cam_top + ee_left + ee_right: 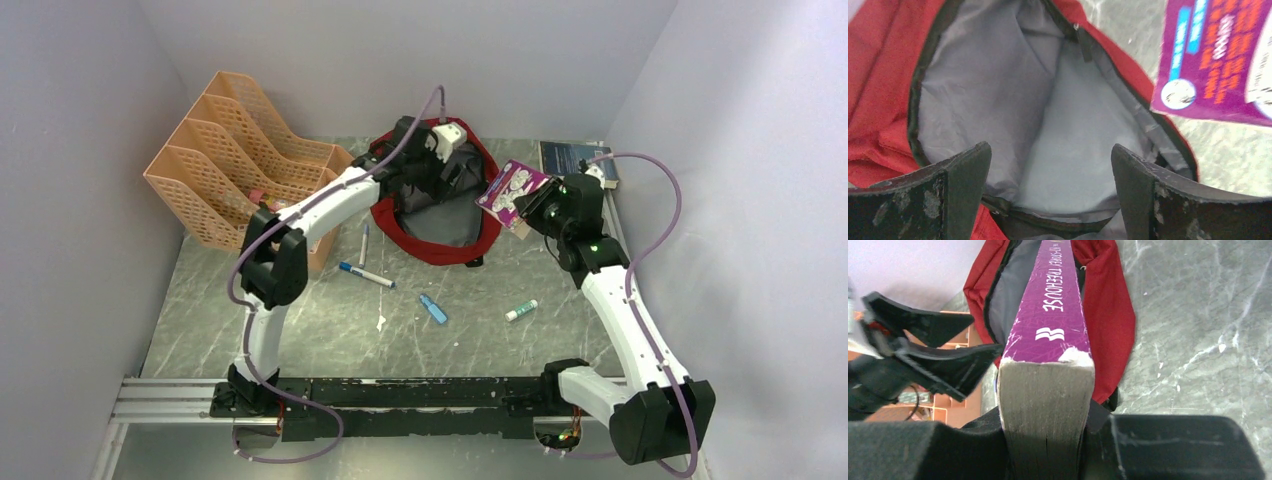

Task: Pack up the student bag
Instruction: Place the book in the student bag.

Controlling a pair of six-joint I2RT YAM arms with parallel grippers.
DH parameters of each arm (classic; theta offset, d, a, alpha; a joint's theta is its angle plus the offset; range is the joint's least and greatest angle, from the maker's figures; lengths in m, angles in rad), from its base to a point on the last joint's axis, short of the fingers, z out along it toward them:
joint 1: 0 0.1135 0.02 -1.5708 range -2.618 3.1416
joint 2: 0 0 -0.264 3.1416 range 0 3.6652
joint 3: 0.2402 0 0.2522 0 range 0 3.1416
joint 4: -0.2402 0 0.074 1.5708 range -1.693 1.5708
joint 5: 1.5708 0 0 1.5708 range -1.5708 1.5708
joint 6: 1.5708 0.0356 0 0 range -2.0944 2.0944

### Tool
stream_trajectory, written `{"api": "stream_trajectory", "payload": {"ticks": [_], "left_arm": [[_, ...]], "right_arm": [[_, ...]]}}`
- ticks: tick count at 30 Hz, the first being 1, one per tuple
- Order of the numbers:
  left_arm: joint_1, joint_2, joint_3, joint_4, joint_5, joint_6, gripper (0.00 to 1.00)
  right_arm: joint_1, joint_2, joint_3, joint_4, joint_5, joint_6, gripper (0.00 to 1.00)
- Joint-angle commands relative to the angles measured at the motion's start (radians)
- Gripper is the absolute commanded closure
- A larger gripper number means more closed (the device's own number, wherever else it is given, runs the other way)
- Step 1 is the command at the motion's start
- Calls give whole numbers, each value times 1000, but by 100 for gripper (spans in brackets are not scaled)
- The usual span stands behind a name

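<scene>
The student bag (440,225) lies open at the back middle of the table, dark red with grey lining. My left gripper (420,172) is open over its mouth. In the left wrist view the fingers (1048,150) stand wide apart above the grey lining, with the bag's (878,75) near rim passing between them. My right gripper (538,205) is shut on a purple book (512,192) and holds it tilted in the air at the bag's right edge. In the right wrist view the book (1050,305) points spine-up toward the bag's (1108,315) opening. The book's cover also shows in the left wrist view (1218,60).
An orange file organiser (240,170) stands at the back left. A blue-capped marker (366,275), a pen (363,243), a small blue object (433,308) and a green-capped stick (521,310) lie on the table in front of the bag. A dark book (575,160) lies at the back right.
</scene>
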Motion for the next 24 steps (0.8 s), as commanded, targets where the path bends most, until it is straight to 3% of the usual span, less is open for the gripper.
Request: {"api": "stream_trajectory", "payload": {"ticks": [1, 11, 24], "left_arm": [[-15, 52, 47, -56, -122, 125, 6], [-100, 251, 167, -58, -428, 252, 5], [-112, 390, 236, 2, -576, 327, 7]], "right_arm": [[1, -56, -11, 47, 63, 22, 100], [1, -62, -14, 44, 23, 6, 100], [1, -61, -11, 24, -3, -6, 100]]}}
